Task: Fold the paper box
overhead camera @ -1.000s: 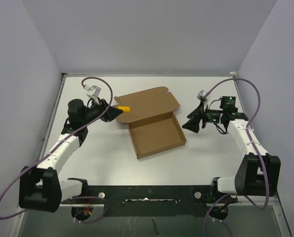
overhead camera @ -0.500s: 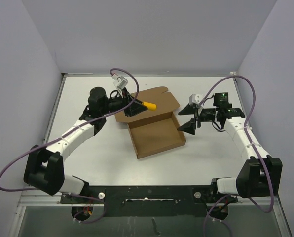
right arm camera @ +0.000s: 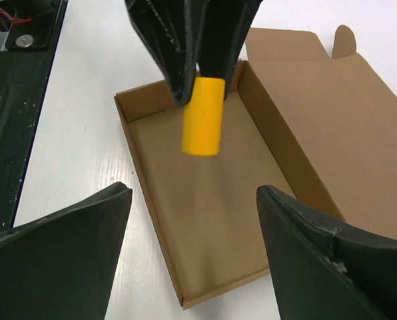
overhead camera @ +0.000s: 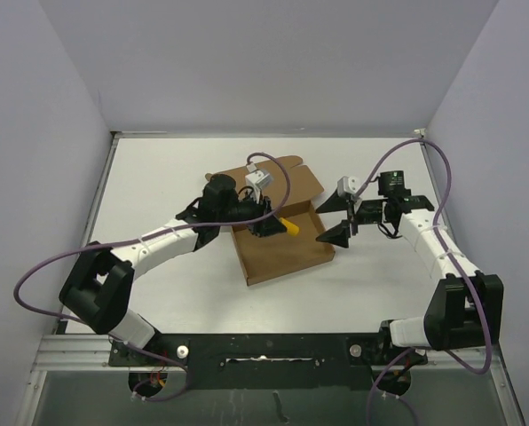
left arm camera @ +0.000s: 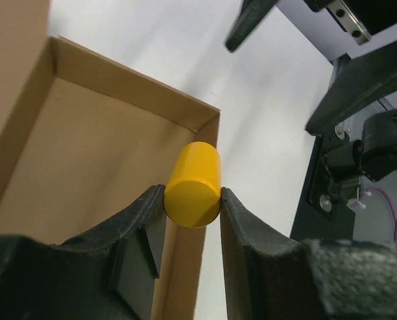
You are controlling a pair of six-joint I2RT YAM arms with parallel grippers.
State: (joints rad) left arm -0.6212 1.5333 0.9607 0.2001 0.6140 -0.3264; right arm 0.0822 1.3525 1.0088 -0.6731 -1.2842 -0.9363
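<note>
Two grippers in close: holds the yellow cylinder [left arm camera: 193,185] clenched in the left gripper [overhead camera: 273,224] over the open paper box [overhead camera: 282,253] mid-table, long axis aimed at the right gripper [overhead camera: 334,220], spread empty just beside the box's right wall.

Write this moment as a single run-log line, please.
paper box: tray formed, lid open | left fingers: shut on yellow cylinder, above tray | right fingers: open, empty, beside box

The paper box [overhead camera: 291,257] is plain, unprinted brown; the cylinder [overhead camera: 289,226] is solid bright yellow. The left gripper [left arm camera: 192,200] and right gripper [right arm camera: 193,192] are matte black, on white-and-black arms [overhead camera: 433,244] with purple cables [overhead camera: 17,291]. The table [overhead camera: 158,177] is white and the walls [overhead camera: 264,62] pale lavender.
</note>
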